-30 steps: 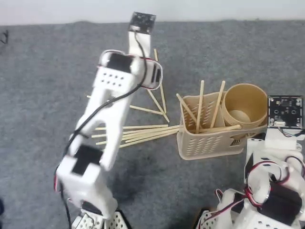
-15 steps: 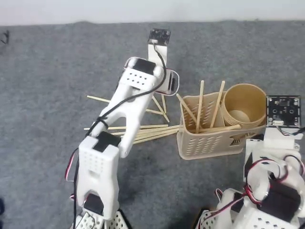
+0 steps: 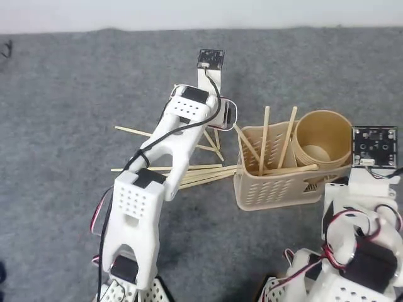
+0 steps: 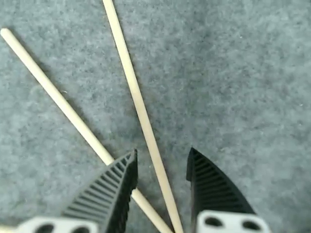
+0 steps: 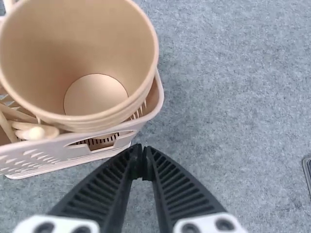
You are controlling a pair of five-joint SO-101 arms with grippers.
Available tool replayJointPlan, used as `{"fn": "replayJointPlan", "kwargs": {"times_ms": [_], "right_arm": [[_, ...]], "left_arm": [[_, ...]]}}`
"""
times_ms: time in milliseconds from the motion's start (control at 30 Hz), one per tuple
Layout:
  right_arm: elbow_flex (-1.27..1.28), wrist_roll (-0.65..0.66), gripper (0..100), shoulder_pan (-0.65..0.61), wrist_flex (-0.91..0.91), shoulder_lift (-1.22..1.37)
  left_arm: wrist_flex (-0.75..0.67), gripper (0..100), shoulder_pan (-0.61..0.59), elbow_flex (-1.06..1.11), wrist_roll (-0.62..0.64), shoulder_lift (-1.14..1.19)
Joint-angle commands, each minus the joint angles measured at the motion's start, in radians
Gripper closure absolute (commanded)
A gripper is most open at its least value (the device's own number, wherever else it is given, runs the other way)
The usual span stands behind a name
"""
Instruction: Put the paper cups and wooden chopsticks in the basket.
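Note:
Paper cups (image 3: 324,145) stand nested in the beige basket (image 3: 283,182), with several wooden chopsticks (image 3: 264,148) leaning in it. More chopsticks (image 3: 189,175) lie fanned on the grey carpet left of the basket. My left gripper (image 4: 163,153) is open, low over the carpet. One chopstick (image 4: 138,102) runs between its fingers and a second chopstick (image 4: 53,92) passes under one finger. The left arm (image 3: 182,135) stretches over the loose chopsticks. My right gripper (image 5: 142,155) is shut on nothing, just outside the basket wall (image 5: 58,150) below the cups (image 5: 80,63).
The right arm's body (image 3: 359,251) sits at the lower right, close to the basket. Open grey carpet (image 3: 63,94) spreads to the left and behind. A pale wall edge (image 3: 283,12) borders the far side.
The left arm has swung right toward the basket and stretched out over the loose chopsticks. The right arm, basket and cups have not moved.

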Motion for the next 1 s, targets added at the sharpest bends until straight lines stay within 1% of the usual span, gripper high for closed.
{"fn": "replayJointPlan", "kwargs": {"times_ms": [0, 133, 233, 500, 633, 700, 767, 833, 967], "right_arm": [[-0.003, 0.012, 99.1, -0.01, -0.016, -0.002], [-0.003, 0.012, 99.1, -0.01, -0.015, -0.002], [-0.003, 0.012, 99.1, -0.01, -0.013, -0.002], [-0.003, 0.012, 99.1, -0.01, -0.012, -0.002], [-0.003, 0.012, 99.1, -0.01, -0.012, -0.002], [-0.003, 0.012, 99.1, -0.01, -0.012, -0.002], [-0.003, 0.012, 99.1, -0.01, -0.012, -0.002], [-0.003, 0.012, 99.1, -0.01, -0.012, -0.002], [-0.003, 0.012, 99.1, -0.01, -0.012, -0.002]], "left_arm": [[0.006, 84, -0.008, -0.042, 0.005, -0.008], [0.092, 84, -0.011, -0.122, 0.006, 0.037], [0.167, 84, -0.011, -0.234, 0.006, 0.109], [0.459, 85, -0.011, -0.717, 0.005, 0.39], [0.578, 93, -0.005, -0.958, 0.002, 0.522], [0.62, 97, 0.003, -1.072, -0.026, 0.578], [0.641, 99, 0.021, -1.161, -0.072, 0.629], [0.641, 99, 0.031, -1.191, -0.107, 0.649], [0.641, 99, 0.031, -1.193, -0.109, 0.646]]}}
